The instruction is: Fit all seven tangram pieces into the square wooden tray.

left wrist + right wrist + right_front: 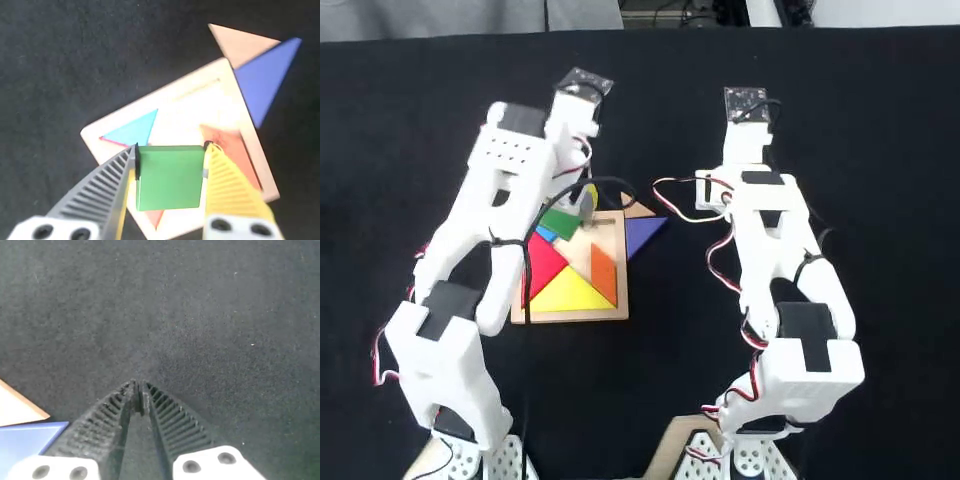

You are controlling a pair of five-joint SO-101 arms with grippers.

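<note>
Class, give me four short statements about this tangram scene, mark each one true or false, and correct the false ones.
1. The left claw holds the green square over the tray. True.
2. The right claw grips the blue triangle. False: it is shut on nothing, and the blue triangle lies at the tray's edge.
3. The yellow triangle lies in the tray. True.
4. The tan triangle sits inside the tray. False: it lies on the cloth outside the tray's corner, next to the blue triangle.
</note>
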